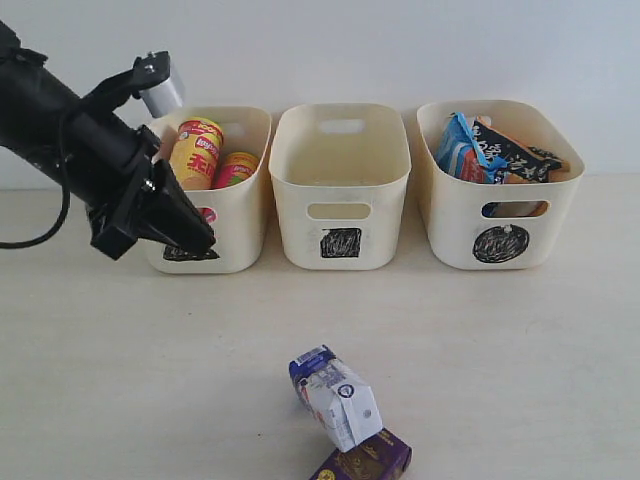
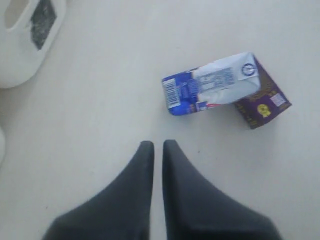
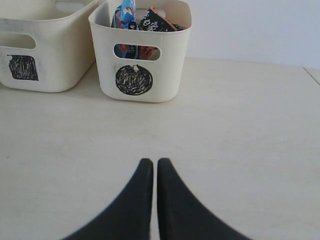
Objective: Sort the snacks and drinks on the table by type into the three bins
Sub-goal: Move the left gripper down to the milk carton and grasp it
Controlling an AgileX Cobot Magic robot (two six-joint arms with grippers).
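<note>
Two drinks lie on the table [image 1: 120, 360] near its front edge: a white-and-purple carton [image 1: 336, 396] [image 2: 210, 84] rests tilted on a dark purple box [image 1: 365, 461] [image 2: 261, 97]. The left bin [image 1: 232, 210] holds a yellow tube [image 1: 196, 152] and a pink tube [image 1: 234, 169]. The middle bin [image 1: 340, 190], marked with a square, shows nothing inside. The right bin [image 1: 497, 190] [image 3: 141, 52], marked with a circle, holds the blue bag [image 1: 460, 148] and another foil bag [image 1: 520, 152]. My left gripper [image 1: 200, 238] [image 2: 154, 145] hangs shut and empty in front of the left bin. My right gripper [image 3: 152, 162] is shut and empty over bare table.
A pale wall runs behind the bins. In the right wrist view the table's far right edge [image 3: 310, 75] shows. The left arm [image 1: 70, 140] reaches in from the upper left, covering the left bin's mark.
</note>
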